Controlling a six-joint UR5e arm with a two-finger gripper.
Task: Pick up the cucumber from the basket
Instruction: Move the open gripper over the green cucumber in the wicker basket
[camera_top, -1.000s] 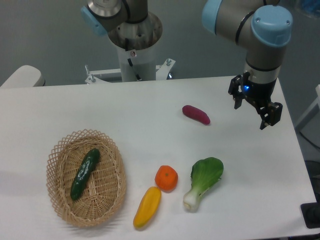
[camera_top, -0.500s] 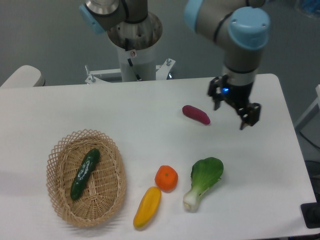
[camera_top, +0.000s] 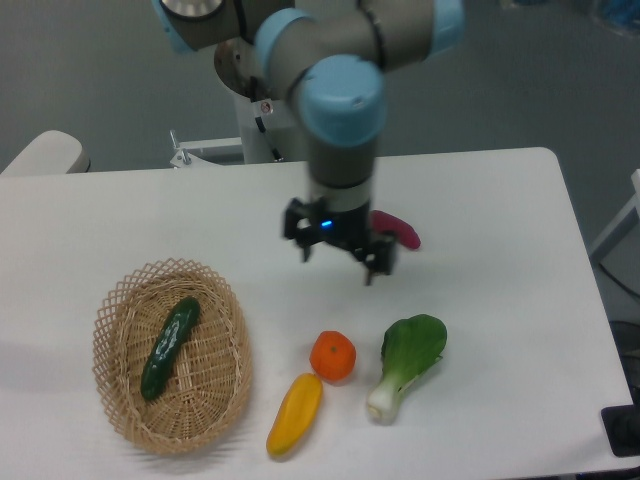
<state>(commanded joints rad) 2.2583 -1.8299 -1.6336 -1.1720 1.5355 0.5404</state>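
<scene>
**Cucumber lies loose in the basket; tool well off to its right**

The slim, dark green, glossy cucumber (camera_top: 170, 347) lies flat on the floor of the oval, light tan woven wicker basket (camera_top: 122, 418), at the left front of the white bench (camera_top: 500, 330). It runs diagonally, upper end toward the back right, lower end toward the front left, with bare wicker on both sides and nothing else in the basket.

The black two-finger tool (camera_top: 338, 264) hangs over the middle of the bench, well apart from the basket, with its fingers spread wide and nothing between them. Just behind it is a small magenta oblong vegetable (camera_top: 398, 230); nearer the front lie a round orange fruit (camera_top: 333, 356), a yellow elongated pepper (camera_top: 294, 413) and a leafy green bok choy with a white stem (camera_top: 405, 363).

Judging by its look, the cucumber should be light and fairly stiff, so it ought to lift in one piece without sagging. Its shiny skin may be slippery, though the bumps could give the fingers some bite. The best hold is probably across the middle of its length, fingers closing on the long sides, square to its diagonal axis; a hold near one end would likely let it tip. The rim is low, but the fingers need to drop inside it without catching the lattice.
</scene>
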